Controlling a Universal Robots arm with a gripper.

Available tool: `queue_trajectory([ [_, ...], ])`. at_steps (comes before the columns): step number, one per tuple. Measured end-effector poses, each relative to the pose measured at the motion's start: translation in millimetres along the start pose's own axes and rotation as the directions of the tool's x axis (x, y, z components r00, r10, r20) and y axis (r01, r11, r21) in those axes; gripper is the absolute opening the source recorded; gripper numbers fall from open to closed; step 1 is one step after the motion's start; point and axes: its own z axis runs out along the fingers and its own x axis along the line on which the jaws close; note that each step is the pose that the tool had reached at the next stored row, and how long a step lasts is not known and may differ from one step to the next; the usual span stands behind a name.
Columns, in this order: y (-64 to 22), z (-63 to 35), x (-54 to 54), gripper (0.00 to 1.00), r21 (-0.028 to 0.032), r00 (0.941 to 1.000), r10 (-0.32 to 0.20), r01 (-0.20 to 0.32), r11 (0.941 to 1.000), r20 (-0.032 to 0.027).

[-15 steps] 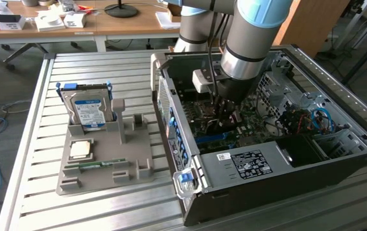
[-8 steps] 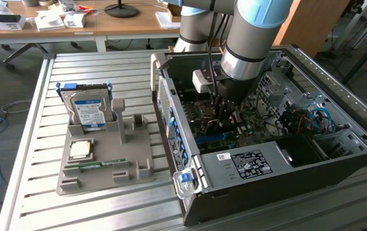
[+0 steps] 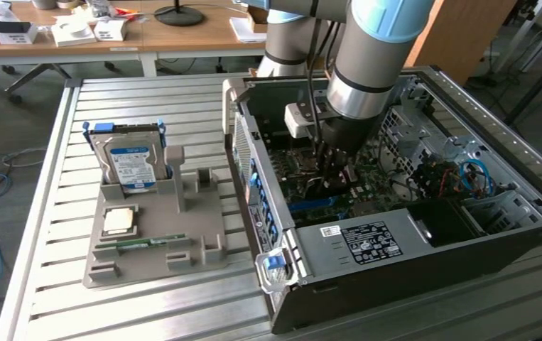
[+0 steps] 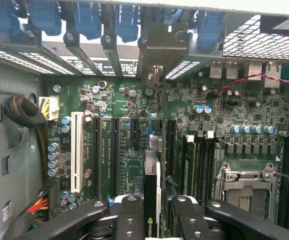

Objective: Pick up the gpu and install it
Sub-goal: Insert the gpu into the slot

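The gpu (image 4: pixel 151 192) is seen edge-on as a thin dark card with a green logo, standing upright over the motherboard (image 4: pixel 124 150). Its silver bracket (image 4: pixel 157 55) reaches the row of rear slot openings. My gripper (image 4: pixel 152 220) is shut on the card, one black finger (image 4: pixel 129 217) on each side. In the exterior view the gripper (image 3: pixel 332 170) reaches down inside the open computer case (image 3: pixel 394 241), with the dark gpu (image 3: pixel 320 186) low among the expansion slots. Whether the card's edge sits in a slot I cannot tell.
On the slatted metal table, at the exterior view's left of the case, a grey fixture (image 3: pixel 157 234) holds an upright silver hard drive (image 3: pixel 131 160), a processor chip (image 3: pixel 119 220) and a green memory stick (image 3: pixel 138 244). Cables (image 3: pixel 460 177) and drive cages crowd the case's far side.
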Motion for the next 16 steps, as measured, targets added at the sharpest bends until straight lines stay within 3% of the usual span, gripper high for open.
queue_trajectory([
  [16, 0.0, 0.3, 1.7, 0.26, 0.0018, 0.9995, 0.032, -0.032, 0.9995, -0.0004],
])
